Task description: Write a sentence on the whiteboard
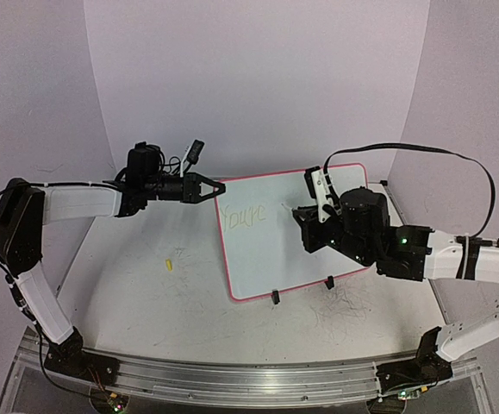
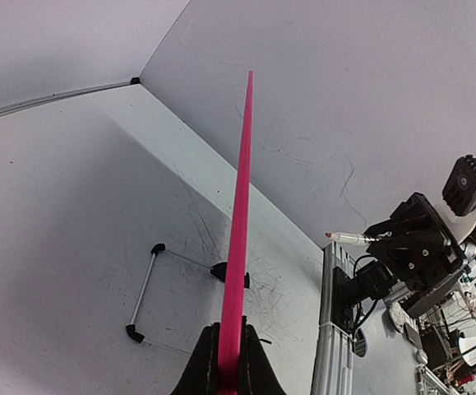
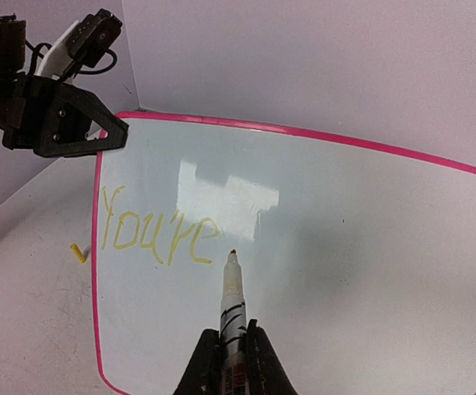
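While the left arm stretches out level, its left gripper (image 1: 217, 186) is pinched tight on the pink left edge of the whiteboard (image 1: 301, 250). The right arm bends in low from the other side, right gripper (image 3: 231, 358) clamped on a marker (image 3: 233, 288). Just ahead of its tip lies the sentence (image 3: 157, 234), so far "You're"; whether the tip touches, I can't tell.

Small yellow piece (image 1: 170, 263) lying on scuffed white table (image 1: 128, 302)
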Tool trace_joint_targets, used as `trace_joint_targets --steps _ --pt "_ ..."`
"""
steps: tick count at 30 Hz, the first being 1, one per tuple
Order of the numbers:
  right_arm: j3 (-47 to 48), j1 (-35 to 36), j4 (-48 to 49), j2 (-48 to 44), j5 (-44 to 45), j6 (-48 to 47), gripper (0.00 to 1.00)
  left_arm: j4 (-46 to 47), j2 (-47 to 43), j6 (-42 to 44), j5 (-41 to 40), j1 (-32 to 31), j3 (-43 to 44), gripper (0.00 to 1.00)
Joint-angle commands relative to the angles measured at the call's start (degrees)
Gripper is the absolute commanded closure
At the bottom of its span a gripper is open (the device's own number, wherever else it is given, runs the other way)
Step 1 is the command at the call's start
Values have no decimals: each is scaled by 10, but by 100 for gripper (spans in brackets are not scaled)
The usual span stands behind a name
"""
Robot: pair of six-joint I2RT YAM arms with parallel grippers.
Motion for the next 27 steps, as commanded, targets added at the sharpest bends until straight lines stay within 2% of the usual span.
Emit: trace_joint_targets --steps 1,6,16,22,27 --pt "22 -2 25 19 21 -12 100 -26 -19 8 -36 0 -9 100" --pt "17 -4 26 21 48 0 100 -26 -14 8 -35 1 -6 100" --pt "3 -5 29 15 36 0 100 -26 -16 12 -42 1 -12 100" --pt "-3 -11 29 16 83 12 100 -26 -13 12 -39 0 -11 100" --pt "-5 -25 32 13 69 2 100 -26 -15 13 -39 1 -11 100"
